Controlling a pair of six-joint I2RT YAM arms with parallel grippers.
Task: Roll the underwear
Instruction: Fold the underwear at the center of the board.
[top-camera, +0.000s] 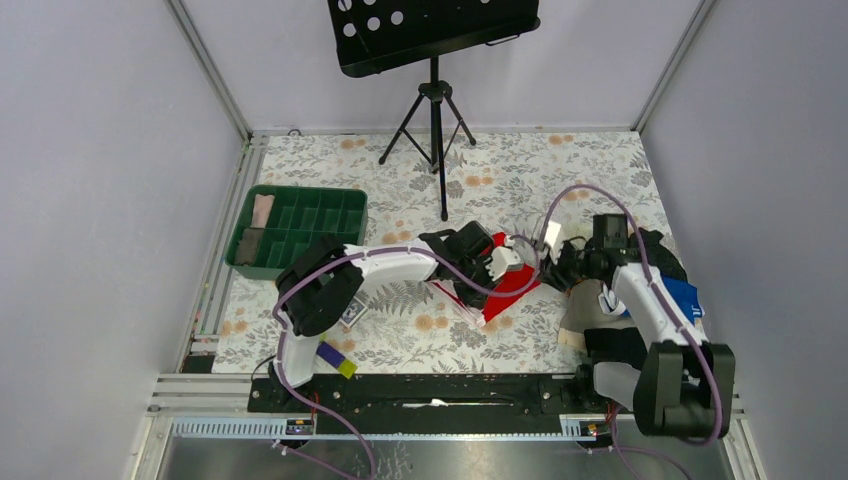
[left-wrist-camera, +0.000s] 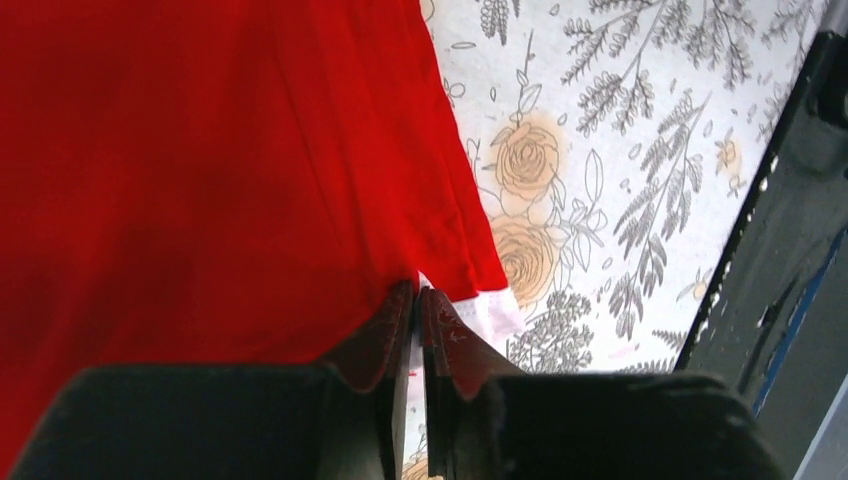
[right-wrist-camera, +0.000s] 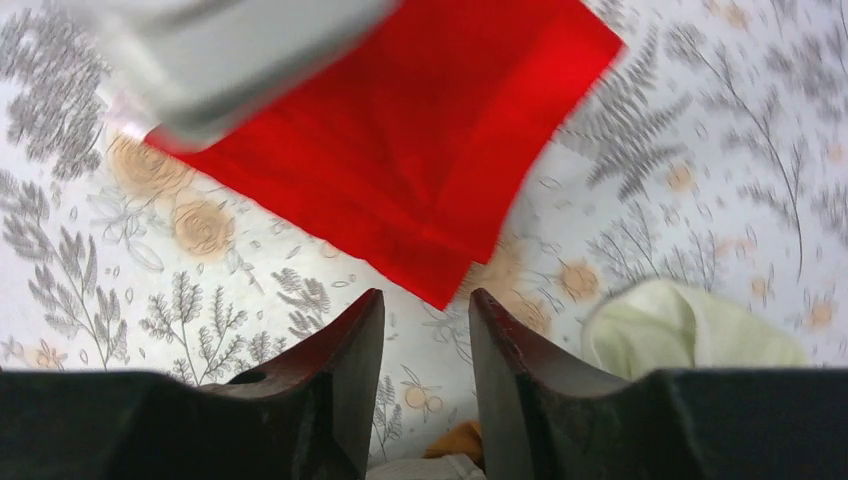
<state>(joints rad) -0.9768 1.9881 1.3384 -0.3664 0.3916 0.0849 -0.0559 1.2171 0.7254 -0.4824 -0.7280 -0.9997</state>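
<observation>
Right of the green plastic compartment tray (top-camera: 305, 189) lies the bright red soft cloth underwear (top-camera: 512, 280), limp and light. It is best pinched at its hem, where the left gripper (left-wrist-camera: 418, 295) clamps it; the right gripper (right-wrist-camera: 425, 300) is half-open and empty.

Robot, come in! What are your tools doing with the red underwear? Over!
Left tool shut on underwear edge, by white trim. Right tool open, empty, off its near corner. Underwear flat, not rolled. Pale cloth beside right tool, clear of underwear.

Red underwear (left-wrist-camera: 200, 180) cropped by the right wrist view's edge, blurred left arm (right-wrist-camera: 230, 50) (covering its corner)
</observation>
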